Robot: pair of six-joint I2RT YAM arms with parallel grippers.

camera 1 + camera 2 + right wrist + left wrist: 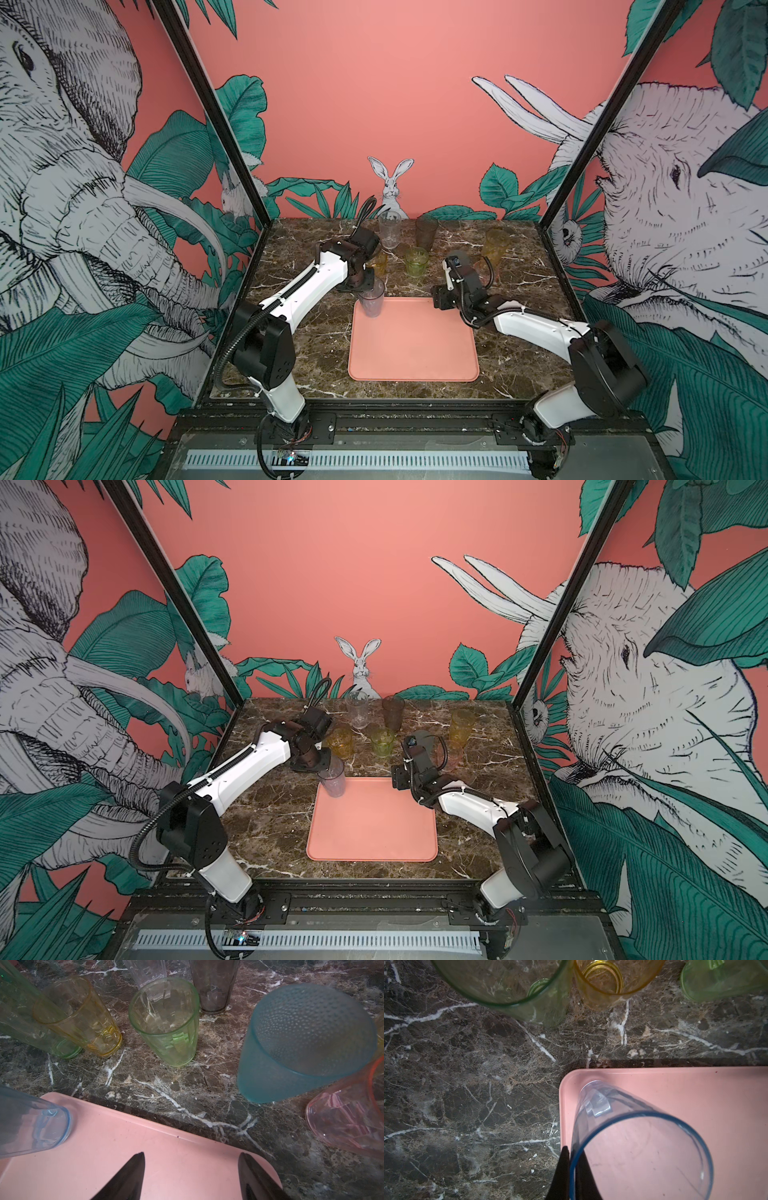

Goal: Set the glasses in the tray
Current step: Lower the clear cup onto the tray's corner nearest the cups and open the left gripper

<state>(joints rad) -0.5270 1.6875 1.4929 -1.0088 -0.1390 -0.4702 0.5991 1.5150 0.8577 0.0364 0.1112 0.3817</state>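
Counted: nine glasses, one tray, two grippers. One bluish glass is pinched at the rim by the left gripper. It is tilted, base at the tray's far-left corner; contact with the tray cannot be told. Eight are stood on the table beyond the tray's far edge. The right gripper is spread wide and empty over the far-right corner. In both top views the green glass is hidden behind the left arm and the frosted glass mostly hidden by the right arm.

Salmon-pink tray, pale blue tumbler, dimpled teal tumbler, brown white-veined tabletop
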